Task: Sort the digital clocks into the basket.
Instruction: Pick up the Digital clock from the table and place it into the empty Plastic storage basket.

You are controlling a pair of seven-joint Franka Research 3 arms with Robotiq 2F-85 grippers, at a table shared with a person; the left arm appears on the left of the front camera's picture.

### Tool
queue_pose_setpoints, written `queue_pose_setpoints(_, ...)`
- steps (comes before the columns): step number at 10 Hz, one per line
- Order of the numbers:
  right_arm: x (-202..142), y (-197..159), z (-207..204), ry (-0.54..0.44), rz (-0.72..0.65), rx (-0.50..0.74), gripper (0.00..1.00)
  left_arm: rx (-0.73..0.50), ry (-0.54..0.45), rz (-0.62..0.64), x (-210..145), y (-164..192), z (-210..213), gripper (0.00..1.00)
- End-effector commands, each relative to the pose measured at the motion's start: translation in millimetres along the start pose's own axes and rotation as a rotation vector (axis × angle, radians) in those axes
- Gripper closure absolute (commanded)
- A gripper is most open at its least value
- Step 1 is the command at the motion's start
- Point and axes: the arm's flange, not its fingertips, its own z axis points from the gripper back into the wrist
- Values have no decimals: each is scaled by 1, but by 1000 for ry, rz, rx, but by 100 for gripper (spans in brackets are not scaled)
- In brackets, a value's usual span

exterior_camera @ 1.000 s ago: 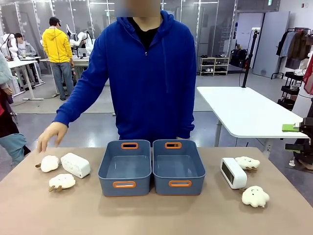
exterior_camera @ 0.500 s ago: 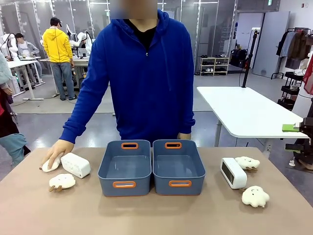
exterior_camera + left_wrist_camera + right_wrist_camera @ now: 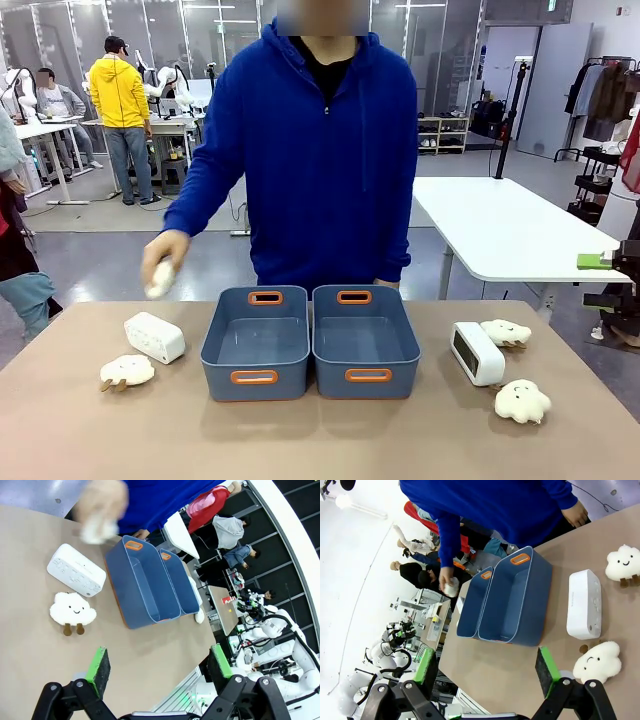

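— Tan table (image 3: 300, 440), busy workshop behind it. How do the grippers stand?
— The left gripper (image 3: 159, 663) hangs over the table, its green pads spread wide and empty. The right gripper (image 3: 486, 666) is the same.
— And the clocks?
— Both lie on the table, outside the tubs. The left clock (image 3: 154, 337) is just beside the left basket (image 3: 222, 385), and the right clock (image 3: 476, 353) is near the right basket (image 3: 400, 385). The baskets touch side by side.
— The person?
— One hand (image 3: 163, 255) holds a cloud plush (image 3: 159, 282) in the air behind the left clock. Another plush (image 3: 127, 371) lies in front of that clock.
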Motion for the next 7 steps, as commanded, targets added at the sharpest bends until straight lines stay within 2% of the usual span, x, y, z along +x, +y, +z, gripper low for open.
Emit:
queue_pose_setpoints(1,1,0,-1,-7,2,11,0,-13,-1,-6,0,-1,0,0)
queue_pose_setpoints(5,0,0,0,0,0,0,0,-13,-1,-6,0,-1,0,0)
queue_pose_setpoints(6,3,19,-5,77,79,-42,0,-13,-1,-6,0,-1,0,0)
queue_pose_setpoints(7,10,34,-8,104,116,-61,0,-13,-1,-6,0,-1,0,0)
